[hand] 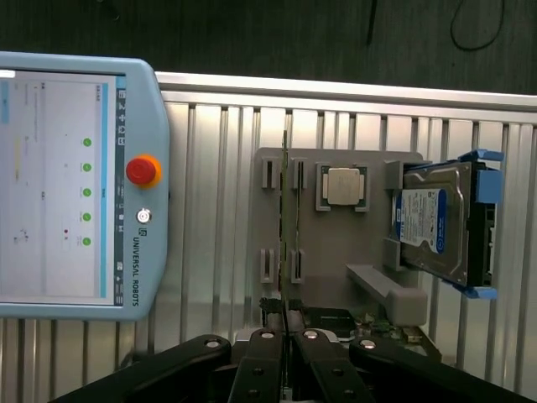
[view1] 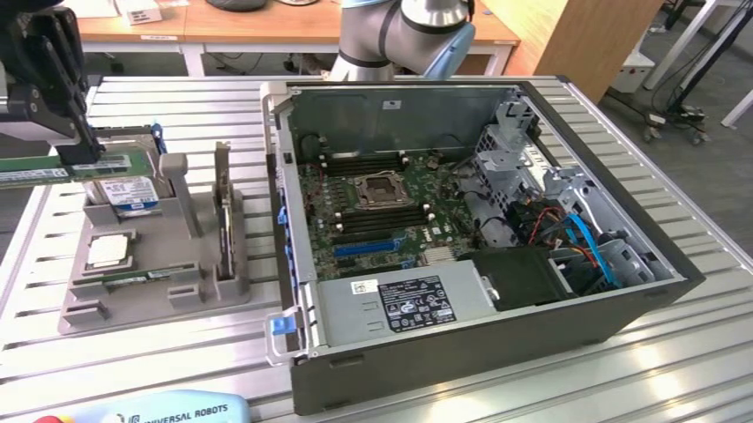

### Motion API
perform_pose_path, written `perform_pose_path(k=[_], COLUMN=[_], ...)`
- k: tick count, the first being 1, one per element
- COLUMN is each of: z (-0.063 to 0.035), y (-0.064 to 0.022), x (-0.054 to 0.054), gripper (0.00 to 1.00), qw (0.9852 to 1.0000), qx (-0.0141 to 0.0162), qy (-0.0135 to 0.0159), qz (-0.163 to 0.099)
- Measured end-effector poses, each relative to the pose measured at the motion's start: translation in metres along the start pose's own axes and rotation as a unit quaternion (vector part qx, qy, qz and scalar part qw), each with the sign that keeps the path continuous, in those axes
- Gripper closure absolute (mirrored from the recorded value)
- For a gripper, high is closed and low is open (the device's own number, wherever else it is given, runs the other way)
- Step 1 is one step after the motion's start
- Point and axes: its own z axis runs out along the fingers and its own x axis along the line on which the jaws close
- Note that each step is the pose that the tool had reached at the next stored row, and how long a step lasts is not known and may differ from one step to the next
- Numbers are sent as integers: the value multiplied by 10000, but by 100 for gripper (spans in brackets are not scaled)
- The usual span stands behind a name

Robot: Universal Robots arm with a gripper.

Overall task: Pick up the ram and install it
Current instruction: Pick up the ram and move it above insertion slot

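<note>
In the exterior view, my black gripper (view1: 73,157) hangs above the far left of the table, shut on the ram (view1: 48,169), a slim green stick held level above the grey parts holder (view1: 224,264). The wrist view shows the gripper (hand: 287,323) with its fingers (hand: 267,353) pinched on that ram (hand: 285,218), seen edge-on as a thin line. A second green stick (view1: 139,278) lies in a slot of the holder (hand: 369,227). To the exterior view's right stands the open computer case (view1: 471,344) with its motherboard (view1: 376,194) and dark memory slots (view1: 353,163).
The holder also carries a blue-labelled hard drive (view1: 127,192) (hand: 424,222) and a square silver processor (view1: 108,251) (hand: 344,186). A blue teach pendant (view1: 165,410) (hand: 75,185) lies on the slatted table near the holder. The arm's base (view1: 400,35) rises behind the case.
</note>
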Motion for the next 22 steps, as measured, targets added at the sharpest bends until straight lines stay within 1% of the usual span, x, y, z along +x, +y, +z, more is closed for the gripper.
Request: perform_pose_path(k=[8,9,11,13,22], z=[-3,-5,-10,-13,-17], y=[-104,-137,-298,-395,-521], x=[3,4,8,10,14], gripper=[89,89,89,89,89], qw=[10000,10000,10000,10000,10000], qx=[0,0,0,0,0], qy=[0,0,0,0,0], qz=[0,0,0,0,0])
